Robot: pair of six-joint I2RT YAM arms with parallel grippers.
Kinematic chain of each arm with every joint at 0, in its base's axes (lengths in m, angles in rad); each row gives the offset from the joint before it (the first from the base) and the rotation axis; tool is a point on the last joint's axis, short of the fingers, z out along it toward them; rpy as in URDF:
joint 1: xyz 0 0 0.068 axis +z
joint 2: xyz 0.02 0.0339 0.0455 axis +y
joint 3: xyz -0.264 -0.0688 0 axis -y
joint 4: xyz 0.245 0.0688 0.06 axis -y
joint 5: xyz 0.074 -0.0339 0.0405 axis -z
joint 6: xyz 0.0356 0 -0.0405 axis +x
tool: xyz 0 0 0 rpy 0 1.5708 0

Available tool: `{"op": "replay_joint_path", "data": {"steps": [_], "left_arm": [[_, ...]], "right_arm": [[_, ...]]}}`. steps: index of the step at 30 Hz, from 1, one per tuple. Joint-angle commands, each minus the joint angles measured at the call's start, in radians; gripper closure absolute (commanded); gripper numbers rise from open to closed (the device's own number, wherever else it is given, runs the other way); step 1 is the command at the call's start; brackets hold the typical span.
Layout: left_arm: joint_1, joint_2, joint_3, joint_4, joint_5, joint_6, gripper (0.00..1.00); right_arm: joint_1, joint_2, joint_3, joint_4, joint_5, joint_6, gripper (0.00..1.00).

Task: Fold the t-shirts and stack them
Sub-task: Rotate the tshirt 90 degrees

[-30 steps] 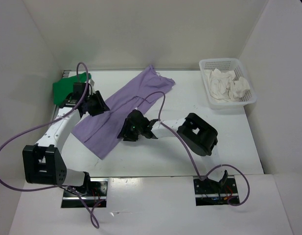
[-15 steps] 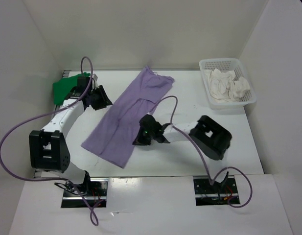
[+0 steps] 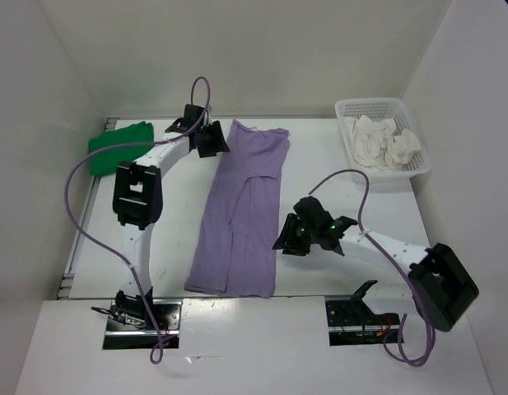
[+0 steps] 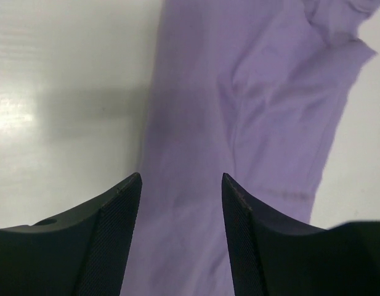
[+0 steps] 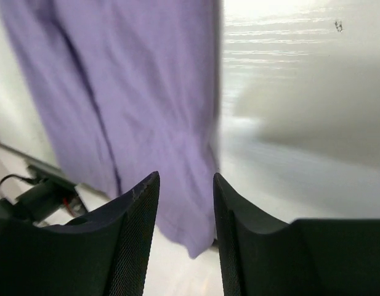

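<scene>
While the light purple t-shirt (image 3: pixel 241 210) is lying folded narrow down the counter (image 3: pixel 336 189), the left gripper (image 3: pixel 214 141) is hovering open and empty at its far corner, and the right gripper (image 3: pixel 285 239) is doing likewise beside its near right edge. The cloth is looking limp and light, so it is probably best pinched at the corners.

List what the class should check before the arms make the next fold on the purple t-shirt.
1. Purple t-shirt lies flat as a long narrow strip: ok.
2. Left gripper open and empty over the shirt's far end: ok.
3. Right gripper open and empty at the shirt's right edge: ok.
4. Green t-shirt neatly folded at the far left: cannot tell.
5. White t-shirt folded: not ok, crumpled in the basket.
</scene>
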Motion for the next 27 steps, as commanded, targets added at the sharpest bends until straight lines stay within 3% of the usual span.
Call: {"op": "replay_joint_path", "data": {"steps": [1,9,10,11,12,15,18,22,24,26,27], "left_arm": [[0.008,0.129,0.143,0.001,0.021,0.032,0.37],[-0.010,0.401,0.547,-0.075,0.039,0.021,0.38],[-0.019,0.450,0.590,-0.089,0.050,0.021,0.43],[-0.019,0.473,0.633,-0.100,0.050,0.021,0.56],[-0.019,0.508,0.699,-0.091,0.067,0.006,0.63],[-0.019,0.527,0.712,-0.031,0.046,-0.046,0.90],[-0.001,0.550,0.755,-0.022,0.007,-0.107,1.00],[0.065,0.550,0.766,-0.008,0.007,-0.173,1.00],[0.083,0.531,0.766,-0.008,-0.002,-0.173,0.87],[0.083,0.460,0.709,0.021,0.007,-0.164,0.60],[0.083,0.423,0.606,0.043,0.018,-0.155,0.33]], "right_arm": [[-0.048,-0.118,0.036,-0.095,-0.015,-0.060,0.54],[-0.074,-0.140,0.012,-0.052,-0.105,-0.060,0.54],[-0.074,-0.140,0.012,-0.052,-0.105,-0.060,0.54],[-0.074,-0.140,0.012,-0.052,-0.105,-0.060,0.54],[-0.074,-0.126,0.012,-0.052,-0.105,-0.060,0.54],[-0.074,-0.081,0.023,-0.043,-0.105,-0.080,0.55],[-0.084,-0.023,0.044,-0.043,-0.105,-0.105,0.55],[-0.084,0.009,0.078,-0.043,-0.105,-0.116,0.55],[-0.084,0.020,0.087,-0.043,-0.105,-0.125,0.54],[-0.084,0.029,0.087,-0.043,-0.105,-0.125,0.52],[-0.084,0.029,0.087,-0.043,-0.105,-0.125,0.52]]}}
